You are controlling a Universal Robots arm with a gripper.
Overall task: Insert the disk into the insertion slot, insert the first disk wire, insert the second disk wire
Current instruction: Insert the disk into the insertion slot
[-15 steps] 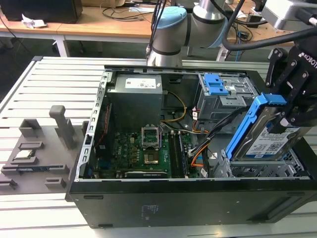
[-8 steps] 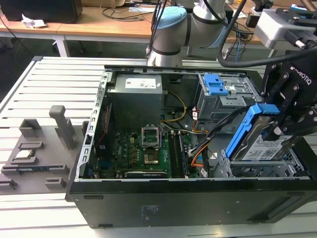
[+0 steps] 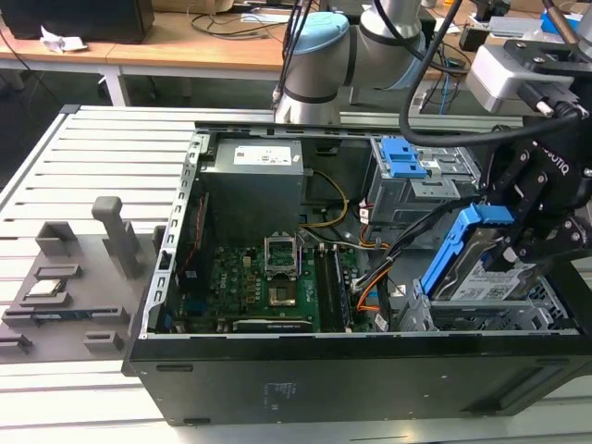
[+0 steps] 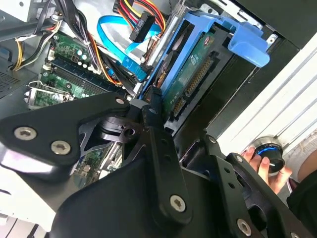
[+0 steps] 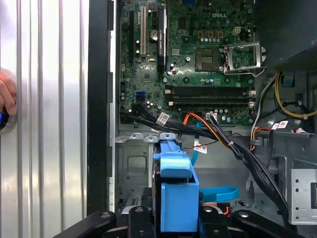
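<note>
My gripper [image 3: 529, 229] is shut on the disk [image 3: 488, 274], a silver drive with a white label in a bright blue carrier [image 3: 470, 231]. The disk is tilted, its lower end at the top of the insertion slot [image 3: 499, 316], a silver perforated cage in the case's near corner on the exterior view's right. In the second wrist view the disk's green underside [image 4: 194, 74] sits between my black fingers [image 4: 152, 110]. The first wrist view has the blue carrier [image 5: 176, 196] edge-on over the cage [image 5: 132, 166]. A blue flat wire [image 4: 115, 30] and a black plug on coloured wires [image 4: 144, 22] lie loose beside the disk.
The open black computer case [image 3: 277, 388] lies on a ribbed metal table [image 3: 102, 148]. Inside are the green motherboard [image 3: 268, 287], a grey power supply [image 3: 254, 180] and a grey bay with two blue latches [image 3: 407, 162]. A hand [image 4: 261, 163] rests on a knob outside the case.
</note>
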